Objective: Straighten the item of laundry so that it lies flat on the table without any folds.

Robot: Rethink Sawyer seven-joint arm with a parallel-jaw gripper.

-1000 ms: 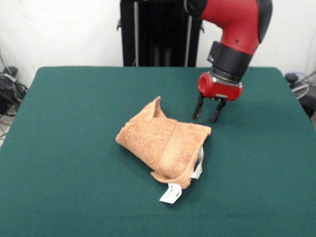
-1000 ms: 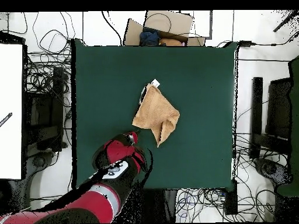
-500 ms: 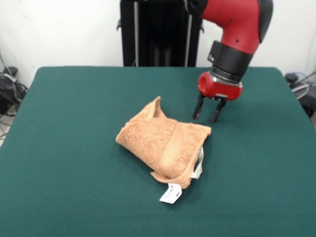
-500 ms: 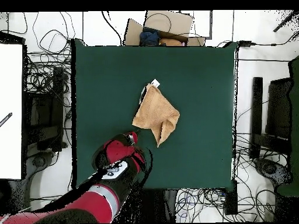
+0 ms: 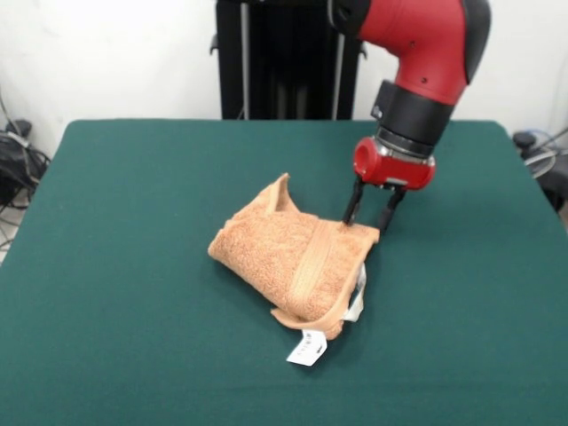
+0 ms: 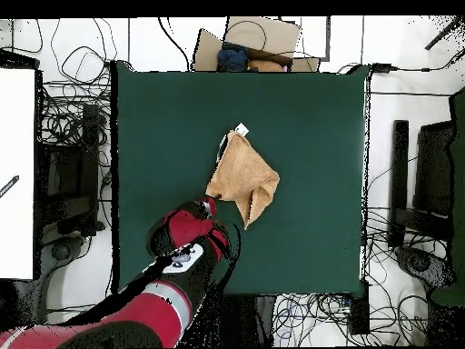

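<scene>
A red and black robot arm is seen reaching down over a dark green table (image 5: 124, 266). Its gripper (image 5: 370, 211) is held with the two black fingers (image 5: 351, 205) spread apart, nothing clamped between them. Just below and beside the fingertips lies the crumpled orange-tan hand towel (image 5: 288, 257), its nearest corner touching or almost touching one finger. The towel is bunched in folds, with a woven border band (image 5: 309, 262) running across it. Farther from the gripper, at the towel's opposite edge, a white tag (image 5: 306, 347) is laid on the table. In the overhead view, the gripper (image 6: 210, 204) is shown at the towel's (image 6: 242, 178) corner.
</scene>
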